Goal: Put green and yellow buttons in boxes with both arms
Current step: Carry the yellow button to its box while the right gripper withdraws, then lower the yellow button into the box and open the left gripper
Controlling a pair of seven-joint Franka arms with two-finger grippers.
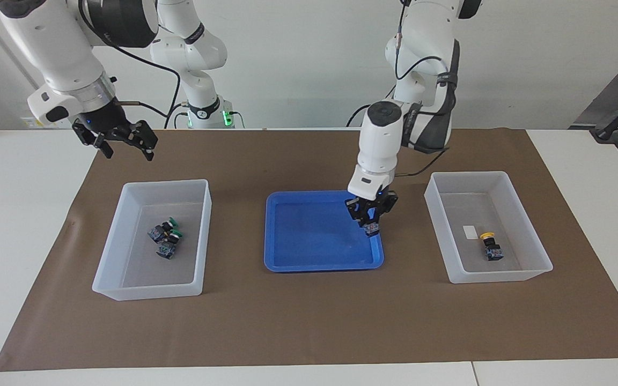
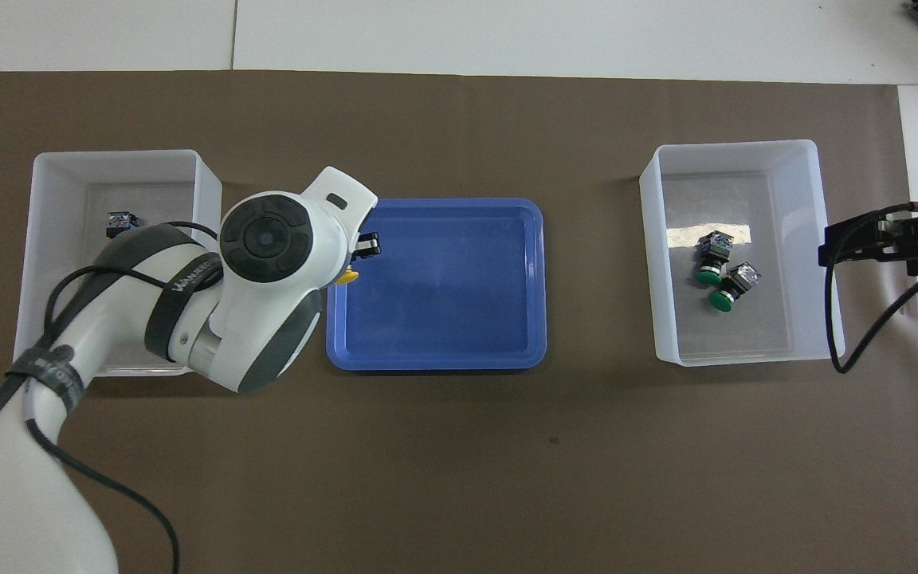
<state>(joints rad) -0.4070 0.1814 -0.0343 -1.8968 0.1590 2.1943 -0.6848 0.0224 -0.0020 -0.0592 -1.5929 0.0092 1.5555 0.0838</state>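
Done: two green buttons (image 1: 166, 236) in right-end box (image 1: 151, 239), one yellow button (image 1: 489, 245) in left-end box (image 1: 488, 228) | Left gripper (image 1: 370, 218) clenched on last yellow button (image 1: 372, 229) over blue tray (image 1: 309, 236) at its 3 o'clock edge in the facing view | Right gripper (image 1: 121, 140) released, raised over the mat | Left: drop it in.

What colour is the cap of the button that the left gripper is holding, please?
Yellow. The cap of the held button peeks out beside the left gripper, clearest in the overhead view.

Blue tray (image 1: 298, 236), translucent white boxes (image 1: 126, 279), brown mat (image 1: 309, 321), and seemingly black-and-blue buttons (image 1: 165, 240) capped green or yellow.
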